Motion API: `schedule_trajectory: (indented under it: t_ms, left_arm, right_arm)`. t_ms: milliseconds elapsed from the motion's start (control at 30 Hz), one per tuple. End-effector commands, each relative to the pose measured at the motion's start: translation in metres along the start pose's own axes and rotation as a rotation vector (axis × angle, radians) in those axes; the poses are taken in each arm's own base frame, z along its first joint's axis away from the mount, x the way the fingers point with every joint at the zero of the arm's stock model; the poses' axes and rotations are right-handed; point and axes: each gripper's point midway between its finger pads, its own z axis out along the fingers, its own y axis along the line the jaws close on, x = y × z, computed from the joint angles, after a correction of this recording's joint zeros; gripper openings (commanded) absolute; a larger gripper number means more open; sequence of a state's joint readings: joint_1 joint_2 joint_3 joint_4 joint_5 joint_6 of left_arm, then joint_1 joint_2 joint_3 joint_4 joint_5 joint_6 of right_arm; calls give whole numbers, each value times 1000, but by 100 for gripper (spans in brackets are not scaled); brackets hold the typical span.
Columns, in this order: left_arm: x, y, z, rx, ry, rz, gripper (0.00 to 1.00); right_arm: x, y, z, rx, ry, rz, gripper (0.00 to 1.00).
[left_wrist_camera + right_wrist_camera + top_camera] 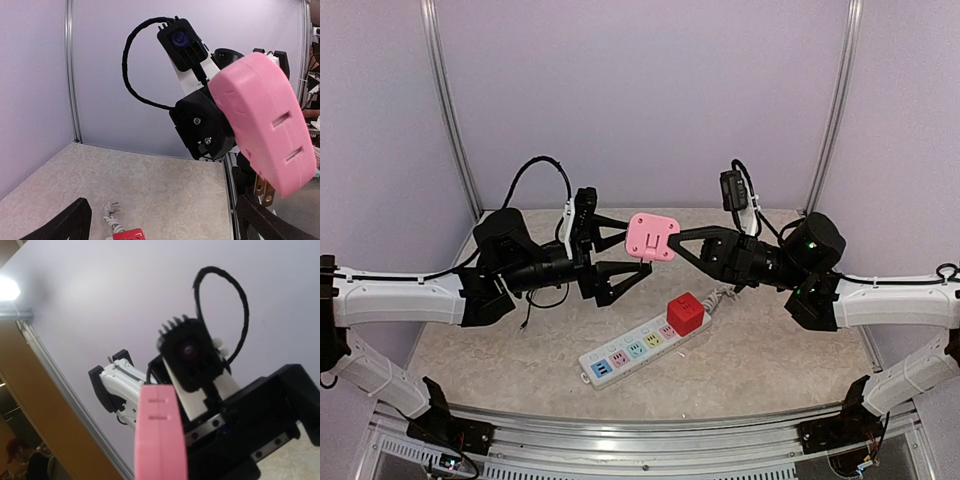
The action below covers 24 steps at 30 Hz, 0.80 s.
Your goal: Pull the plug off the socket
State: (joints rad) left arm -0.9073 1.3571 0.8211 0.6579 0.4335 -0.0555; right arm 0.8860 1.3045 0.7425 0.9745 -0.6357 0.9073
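1. The left arm comes in from the left with its forearm about level above the bench (pixel 790 350). The left tool (pixel 636 250) points right, and its two fingers stand wide apart with nothing between them.
2. The right arm mirrors that pose from the right side, its forearm also about level. The right tool (pixel 672 242) is clamped on the pink plug (pixel 653 237), gripping it by one edge.
3. The pink plug is raised in the air, clear of the socket and the bench, right at the mouth of the left tool's spread fingers. I cannot tell whether it touches them. The left wrist view shows two slots in its pink face and brass prongs (pixel 263 189) sticking out underneath.
4. The socket (pixel 625 352) lies flat on the bench toward the front, set on a diagonal. A red cube adapter (pixel 685 313) sits plugged in near its far right end, where the white cord (pixel 720 296) leaves.
5. The print on the socket's pastel outlet faces is too small to read.
6. The socket's left end lies near the metal front rail (pixel 650 440). Bare bench surface shows on both sides of it, and lilac walls (pixel 640 100) close off the back and sides.
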Motion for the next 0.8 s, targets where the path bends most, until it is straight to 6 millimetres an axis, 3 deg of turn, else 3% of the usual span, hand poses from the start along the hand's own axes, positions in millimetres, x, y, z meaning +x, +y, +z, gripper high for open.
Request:
schedule_trajectory:
  t_ms: [0,233,767]
  left_arm:
    - [-13,-17,4,61,-23,35,98]
    - [-18,-29,3,80,-22,57,95]
    - [-34,-22,3,38,-41,61,90]
  right_arm:
    - [5,-3,-2,11,4,-8,0]
    - [5,-3,-2,10,6,-9,0]
    - [17,-15,-2,40,39,-2,0]
